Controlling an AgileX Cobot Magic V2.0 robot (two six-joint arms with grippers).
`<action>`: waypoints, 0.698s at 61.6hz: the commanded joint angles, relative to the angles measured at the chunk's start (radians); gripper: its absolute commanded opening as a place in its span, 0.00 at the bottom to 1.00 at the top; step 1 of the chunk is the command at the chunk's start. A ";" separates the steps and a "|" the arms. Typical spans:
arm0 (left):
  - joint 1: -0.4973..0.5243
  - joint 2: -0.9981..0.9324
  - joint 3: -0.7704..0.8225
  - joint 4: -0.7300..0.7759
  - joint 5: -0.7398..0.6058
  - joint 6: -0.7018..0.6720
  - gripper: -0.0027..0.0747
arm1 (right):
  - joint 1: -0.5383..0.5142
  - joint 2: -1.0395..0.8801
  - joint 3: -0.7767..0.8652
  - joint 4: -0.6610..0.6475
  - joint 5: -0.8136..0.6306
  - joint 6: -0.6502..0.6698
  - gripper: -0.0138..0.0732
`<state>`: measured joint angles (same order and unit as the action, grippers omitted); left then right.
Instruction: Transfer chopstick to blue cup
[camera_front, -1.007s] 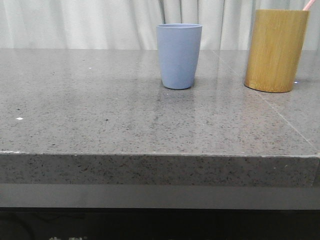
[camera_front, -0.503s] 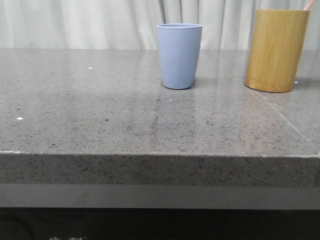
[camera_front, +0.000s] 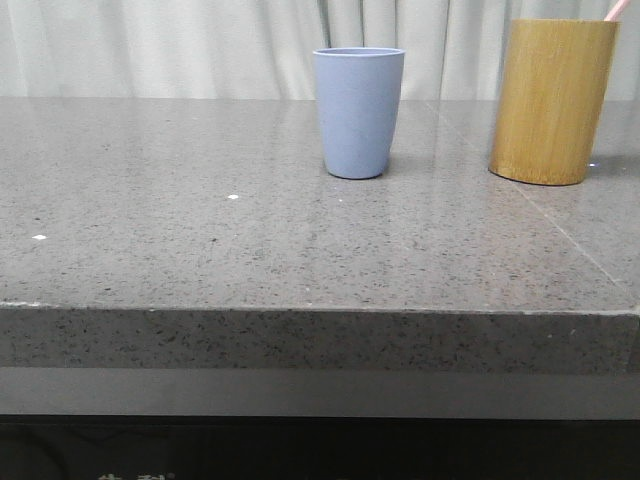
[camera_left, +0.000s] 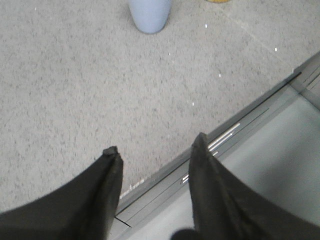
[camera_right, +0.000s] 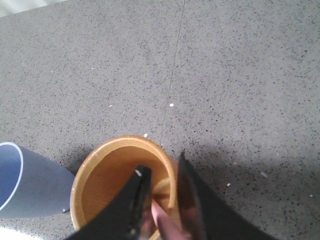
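The blue cup (camera_front: 358, 112) stands upright at the back middle of the grey table (camera_front: 200, 240). It also shows in the left wrist view (camera_left: 149, 14) and the right wrist view (camera_right: 22, 182). A pale pink chopstick tip (camera_front: 619, 9) sticks up from the bamboo cylinder (camera_front: 550, 100) at the back right. My right gripper (camera_right: 162, 172) hangs over the cylinder's mouth (camera_right: 100, 180), its jaws drawn close around the pink chopstick (camera_right: 164, 220). My left gripper (camera_left: 155, 147) is open and empty above the table's front edge, well short of the blue cup.
The table's front edge (camera_left: 235, 131) runs under my left gripper, with a lower grey surface (camera_left: 270, 165) beyond it. A white curtain (camera_front: 150, 45) hangs behind the table. The blue cup and the bamboo cylinder stand about a cup's width apart.
A small white glint on the tabletop has shifted toward the front. The cups and the chopstick tip have not moved.
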<state>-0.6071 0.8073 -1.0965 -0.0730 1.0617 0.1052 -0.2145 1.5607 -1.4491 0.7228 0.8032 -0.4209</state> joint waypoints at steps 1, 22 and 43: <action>-0.007 -0.064 0.020 -0.008 -0.080 -0.012 0.44 | -0.002 -0.038 -0.036 0.045 -0.023 -0.012 0.24; -0.007 -0.115 0.045 -0.008 -0.076 -0.012 0.44 | -0.002 -0.048 -0.147 -0.010 0.057 -0.014 0.08; -0.007 -0.115 0.045 -0.008 -0.074 -0.012 0.44 | -0.001 -0.122 -0.492 -0.140 0.264 -0.012 0.08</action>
<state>-0.6071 0.6916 -1.0280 -0.0730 1.0581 0.1020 -0.2145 1.5022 -1.8534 0.5708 1.0753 -0.4251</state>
